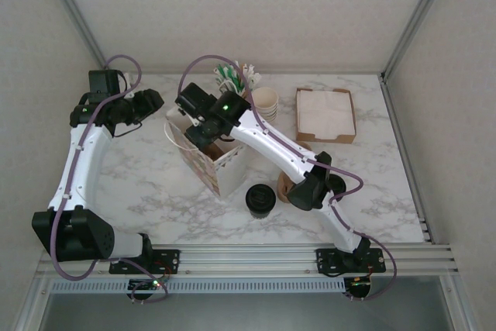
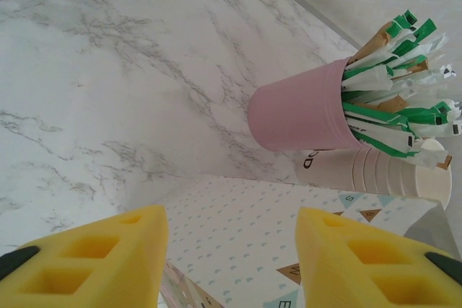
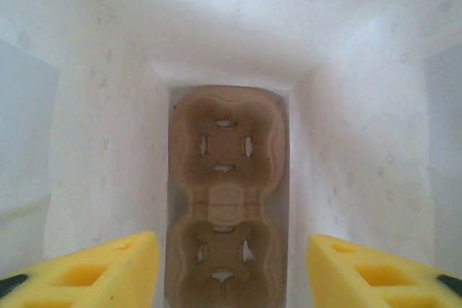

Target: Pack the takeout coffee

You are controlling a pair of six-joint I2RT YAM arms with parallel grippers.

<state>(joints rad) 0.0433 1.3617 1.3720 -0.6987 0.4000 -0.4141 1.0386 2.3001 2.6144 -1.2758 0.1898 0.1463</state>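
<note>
While coffee (image 1: pixel 261 199) stands lidded on worktop (image 1: pixel 155 187) just right of bag (image 1: pixel 221 174), right pincer (image 3: pixel 232 254) hangs open, empty, inside bag over carrier (image 3: pixel 225 178), likely gauging cup's seat. Left pincer (image 2: pixel 231 243), jaws apart, hovers by bag's far-left rim, likely to steady it.

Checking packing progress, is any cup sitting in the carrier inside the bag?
No, the cardboard carrier at the bottom of the white bag shows both cup slots empty.
</note>
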